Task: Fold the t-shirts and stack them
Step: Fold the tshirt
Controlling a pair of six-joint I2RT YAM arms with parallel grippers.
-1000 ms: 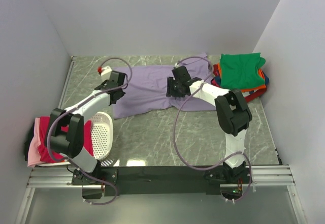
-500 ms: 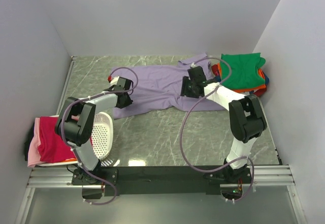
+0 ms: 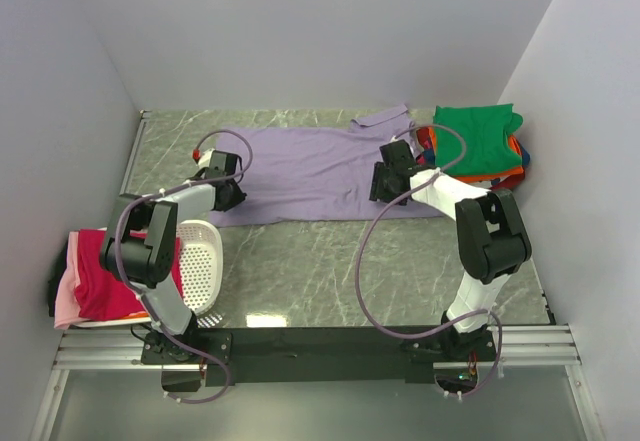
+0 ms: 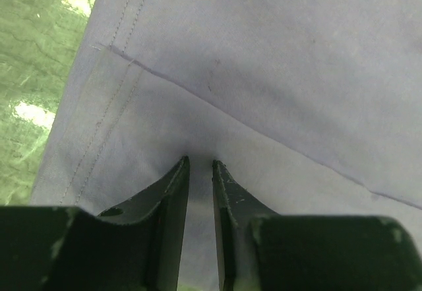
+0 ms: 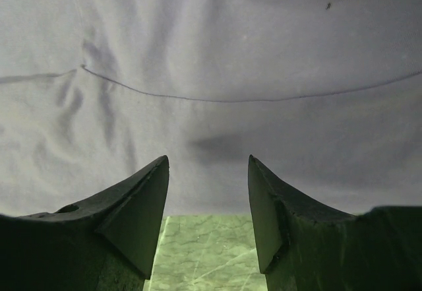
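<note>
Lavender t-shirt [image 3: 310, 173] lay spread nearly flat across the far middle of the green marble table [image 3: 330, 261], at 12 o'clock from my bases. Its length ran 9-to-3, w/ the collar end toward 2 o'clock.

My left gripper [image 3: 228, 197] sat at the shirt's 9 o'clock end, near the front corner. In the left wrist view [image 4: 200, 165] my jaws were released but only a narrow slit apart, tips down at the cloth [image 4: 277, 66] just inside a stitched hem. A seam ran diagonally ahead of them and bare marble showed at 9 o'clock.

My right gripper [image 3: 385, 183] was over the shirt's near edge toward the 3 o'clock end. In the right wrist view [image 5: 208, 162] those jaws stood wide and released, grasping nothing. The shirt's [image 5: 231, 47] near edge crossed between the fingers, w/ a thin curved seam beyond them and marble showing at 6 o'clock. Whether the tips touched the cloth, couldn't tell.

At 2 o'clock, against the rt wall, a green t-shirt [image 3: 475, 136] topped a folded stack, w/ an orange t-shirt [image 3: 497, 173] edging out beneath it. The stack touched the lavender shirt's collar end.

At 8 o'clock, by the lt wall, a magenta-red t-shirt [image 3: 100, 271] lay over a pink t-shirt [image 3: 65, 306]. The white perforated basket [image 3: 203, 256] stood upright just beside them, toward 3 o'clock.
</note>
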